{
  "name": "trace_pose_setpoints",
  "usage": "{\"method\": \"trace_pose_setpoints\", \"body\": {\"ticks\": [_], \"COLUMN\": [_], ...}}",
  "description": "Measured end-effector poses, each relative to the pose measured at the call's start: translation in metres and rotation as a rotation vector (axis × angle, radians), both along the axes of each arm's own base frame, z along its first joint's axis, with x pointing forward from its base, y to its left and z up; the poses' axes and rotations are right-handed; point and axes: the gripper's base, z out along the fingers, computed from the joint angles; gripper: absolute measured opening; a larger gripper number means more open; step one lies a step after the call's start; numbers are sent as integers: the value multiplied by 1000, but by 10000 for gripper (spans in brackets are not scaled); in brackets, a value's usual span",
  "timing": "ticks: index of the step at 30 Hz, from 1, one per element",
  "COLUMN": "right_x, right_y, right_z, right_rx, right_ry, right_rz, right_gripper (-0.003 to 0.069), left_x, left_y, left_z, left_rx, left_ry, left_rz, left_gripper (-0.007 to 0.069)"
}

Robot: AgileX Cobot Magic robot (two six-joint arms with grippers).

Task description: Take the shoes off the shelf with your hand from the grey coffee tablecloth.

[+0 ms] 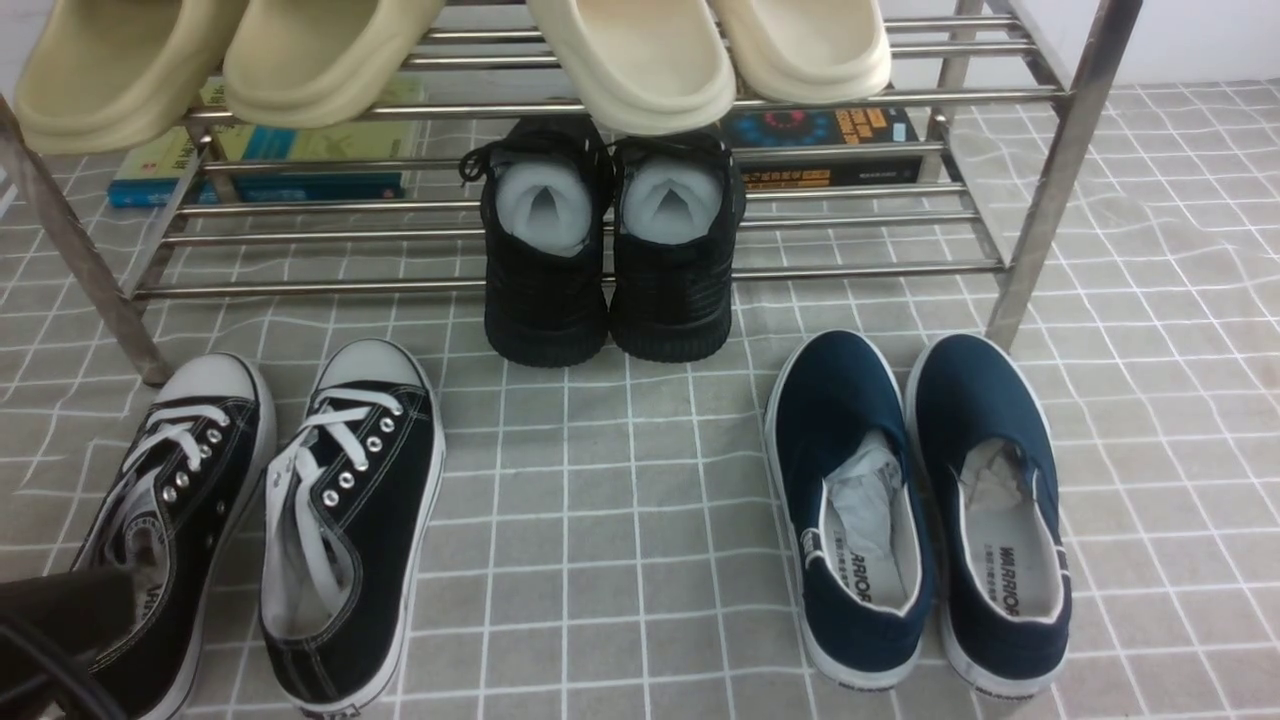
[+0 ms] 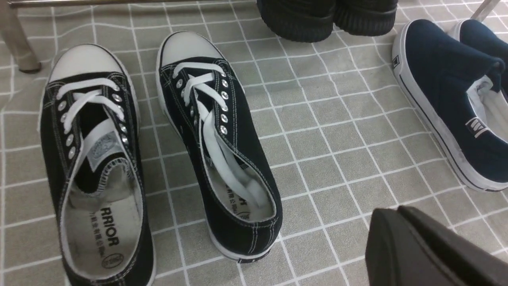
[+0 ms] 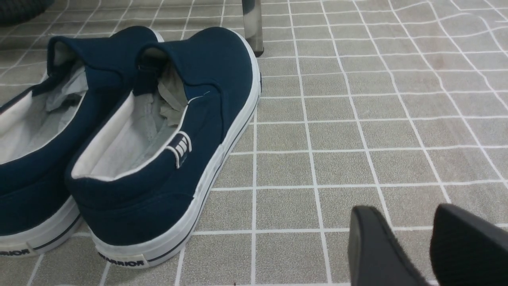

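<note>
Nearest, left hand (image 1: 60, 620) low over the canvas shoes (image 1: 350, 520) on the grey tablecloth (image 1: 600, 520), fingers' state unclear; right hand (image 3: 426, 246) spread apart, empty (beside navy slip-ons (image 1: 915, 510)). Farther back, black mesh sneakers (image 1: 610, 250) leaning on the shelf (image 1: 1060, 160).

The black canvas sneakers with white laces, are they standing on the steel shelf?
No, the black canvas sneakers stand on the grey tablecloth, in front of the shelf.
</note>
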Motion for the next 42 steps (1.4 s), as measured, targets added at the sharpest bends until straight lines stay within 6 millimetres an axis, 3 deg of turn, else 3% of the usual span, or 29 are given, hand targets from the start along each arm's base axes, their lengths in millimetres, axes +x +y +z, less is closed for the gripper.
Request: {"method": "trace_pose_setpoints", "body": {"ticks": [7,11,12,15,20,42], "right_x": [0,0,0,0,0,0], "right_y": [0,0,0,0,0,0], "right_z": [0,0,0,0,0,0], "right_rx": [0,0,0,0,0,0], "right_ry": [0,0,0,0,0,0], "right_rz": [0,0,0,0,0,0], "right_gripper": [239,239,239,239,239,239], "left_x": [-2,-7,-7,-9,-11,-13], "left_y": [2,11,12,22,30,32], "left_z": [-39,-66,-66,-103,-137,-148], "left_rx": [-48,-59,-56,-30,-4,111], "left_ry": [-246,-365,-372,-359,-312,-241], "left_rz": [-14,103,102,275,416,380], "left_gripper": [20,24,24,29,33,51]}}
